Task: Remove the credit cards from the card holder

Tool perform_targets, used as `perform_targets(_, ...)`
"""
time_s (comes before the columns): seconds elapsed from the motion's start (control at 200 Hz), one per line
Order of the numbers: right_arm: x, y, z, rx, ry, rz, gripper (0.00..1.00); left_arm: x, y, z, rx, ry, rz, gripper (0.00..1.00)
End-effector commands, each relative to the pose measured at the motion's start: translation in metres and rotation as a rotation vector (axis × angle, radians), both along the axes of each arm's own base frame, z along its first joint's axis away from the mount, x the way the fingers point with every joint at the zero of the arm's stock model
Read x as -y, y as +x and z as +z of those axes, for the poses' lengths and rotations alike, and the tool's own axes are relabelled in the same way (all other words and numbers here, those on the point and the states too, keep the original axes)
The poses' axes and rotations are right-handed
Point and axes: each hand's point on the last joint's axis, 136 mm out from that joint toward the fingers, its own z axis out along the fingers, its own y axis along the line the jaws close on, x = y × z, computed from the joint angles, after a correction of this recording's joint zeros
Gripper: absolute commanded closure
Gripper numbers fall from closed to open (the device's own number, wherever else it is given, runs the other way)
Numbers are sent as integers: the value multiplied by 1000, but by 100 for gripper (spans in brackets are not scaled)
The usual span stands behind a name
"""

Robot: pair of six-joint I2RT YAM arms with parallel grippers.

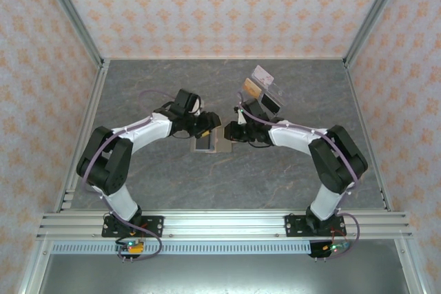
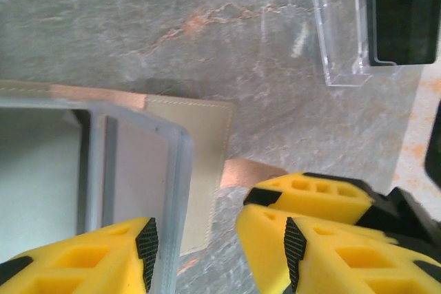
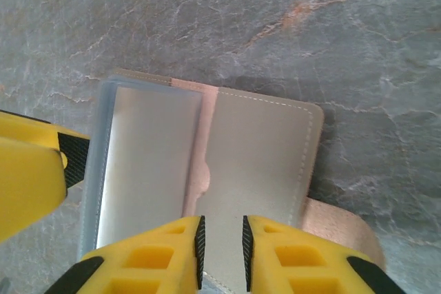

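On the table [image 1: 275,184], open card holder [image 1: 207,144].

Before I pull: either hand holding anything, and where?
No sure grip. Left hand open, straddling the card holder at its pale blue panel. Right hand, nearly closed, over its beige flap's near edge; hold cannot be told.

card holder [image 1: 206,144] on table [image 1: 289,177], stand [image 1: 271,98] behind-right of it, credit cards [image 1: 261,74] in stand

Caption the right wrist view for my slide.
Right gripper, fingertips close together, at the open card holder's edge on the grey marbled table.
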Motion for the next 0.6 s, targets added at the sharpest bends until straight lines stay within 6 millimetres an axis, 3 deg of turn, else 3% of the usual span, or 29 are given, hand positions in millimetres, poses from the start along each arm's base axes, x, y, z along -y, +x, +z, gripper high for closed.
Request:
perform_targets(0.0,16,15,20,110,-18,-95,76,18,2,3,7,-60,-30,46)
perform_targets(0.19,29,17,30,170,-41,-141,76,16,2,-5,5,17,-34,42)
perform_targets(0.385,14,12,24,117,-5,-75,76,-4,4,-1,31,113,8,42)
perform_targets(0.596,-9,4,15,54,17,3,76,-27,-4,-22,-20,210,42,53)
